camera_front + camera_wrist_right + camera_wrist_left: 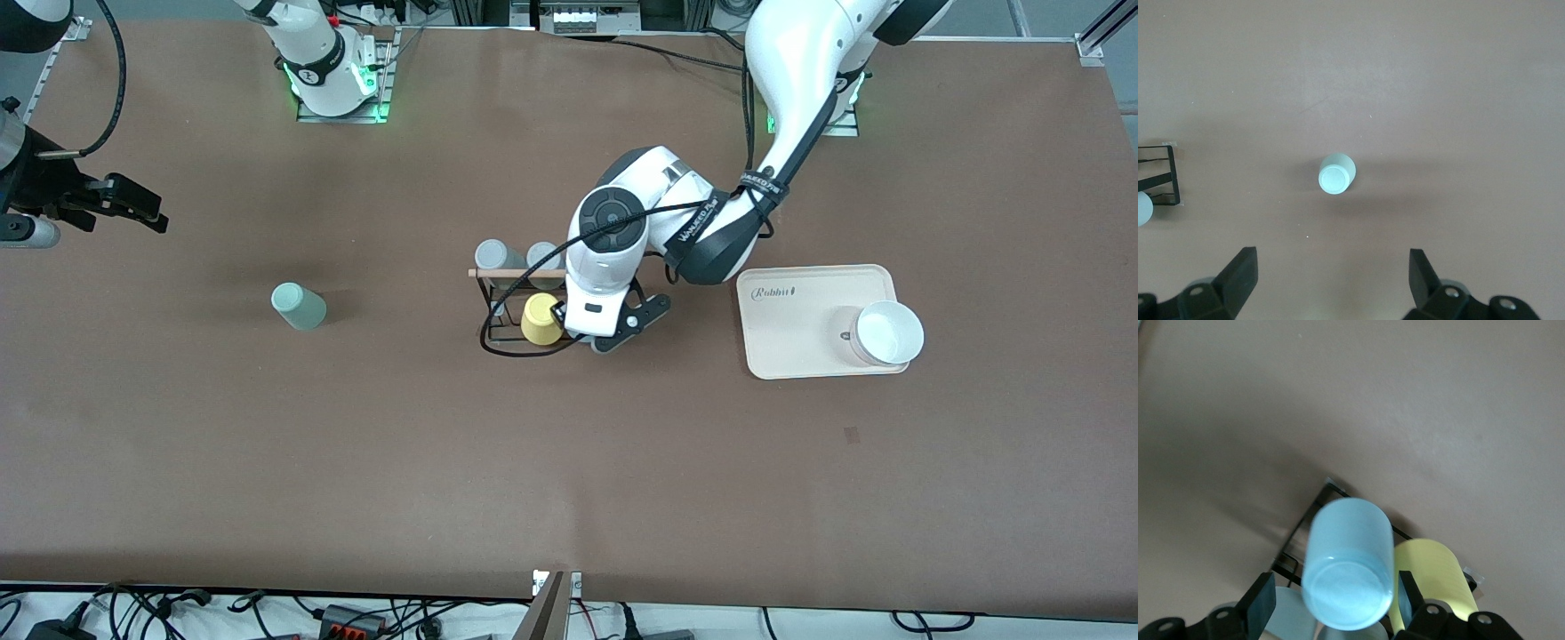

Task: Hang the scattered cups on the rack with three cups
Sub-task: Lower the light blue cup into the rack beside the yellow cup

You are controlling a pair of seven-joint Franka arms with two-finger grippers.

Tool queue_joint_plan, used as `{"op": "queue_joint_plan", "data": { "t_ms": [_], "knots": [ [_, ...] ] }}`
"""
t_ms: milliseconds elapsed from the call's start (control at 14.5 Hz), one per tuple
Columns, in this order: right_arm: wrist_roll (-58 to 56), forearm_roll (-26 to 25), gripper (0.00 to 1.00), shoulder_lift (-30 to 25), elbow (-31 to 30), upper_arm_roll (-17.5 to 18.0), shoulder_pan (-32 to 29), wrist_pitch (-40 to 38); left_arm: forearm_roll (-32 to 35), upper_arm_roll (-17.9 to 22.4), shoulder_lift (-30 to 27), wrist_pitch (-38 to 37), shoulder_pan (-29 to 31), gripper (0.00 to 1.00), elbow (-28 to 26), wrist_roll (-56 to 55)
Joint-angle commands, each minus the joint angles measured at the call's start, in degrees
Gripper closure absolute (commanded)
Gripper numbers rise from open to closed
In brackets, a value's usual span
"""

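The light blue cup (pixel 1348 567) sits base up on the black wire rack (pixel 1305 520), between the fingers of my left gripper (pixel 1335 587). The gripper is open, with a gap showing on each side of the cup. In the front view the left hand (pixel 597 322) covers this cup, over the rack (pixel 498 307) with its wooden dowel (pixel 511 273). The mint green cup (pixel 299 306) stands alone on the table toward the right arm's end. My right gripper (pixel 1333 263) hangs open and empty high above the table, short of that cup (pixel 1336 174).
A yellow cup (pixel 540 319) and two grey cups (pixel 492 255) (pixel 542 256) hang on the rack. A cream tray (pixel 800 356) holding a white mug (pixel 889 333) lies toward the left arm's end. The left arm's black cable crosses the rack in the front view.
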Motion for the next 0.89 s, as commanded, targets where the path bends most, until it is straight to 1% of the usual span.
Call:
{"op": "queue_joint_plan", "data": {
  "t_ms": [0, 138, 275, 413, 551, 620, 826],
  "knots": [
    [-1.0, -0.09, 0.0, 0.95, 0.24, 0.33, -0.39, 0.09, 1.15, 0.11, -4.1, -5.03, 2.73, 0.18, -0.35, 4.36],
    [-0.56, 0.0, 0.0, 1.74, 0.24, 0.33, -0.39, 0.17, 1.15, -0.07, -7.08, -9.34, 5.89, 0.17, -0.35, 9.09],
    [-0.65, 0.0, 0.0, 1.83, 0.24, 0.33, -0.39, 0.26, 1.15, -0.16, -10.77, -12.68, 9.67, 0.12, -1.4, 14.98],
    [-0.38, 0.0, 0.0, 2.7, 0.68, 0.33, -0.12, 0.52, 1.15, -0.16, -15.25, -14.18, 13.19, 0.06, -4.55, 21.22],
    [-0.56, -0.09, 0.0, 7.35, 2.6, 0.42, 0.92, 0.09, 1.15, -0.07, -20.17, -14.37, 17.4, 0.0, -8.95, 27.9],
    [-0.47, -0.53, 0.0, 8.24, 3.92, 0.33, 1.02, 0.0, 1.15, -0.07, -22.37, -14.37, 19.6, 0.0, -10.79, 31.5],
    [0.14, -1.23, 0.0, 10.0, 4.11, 0.33, 0.84, 0.61, 1.15, -0.33, -27.83, -14.54, 25.67, 0.0, -14.84, 40.82]
  ]
}}
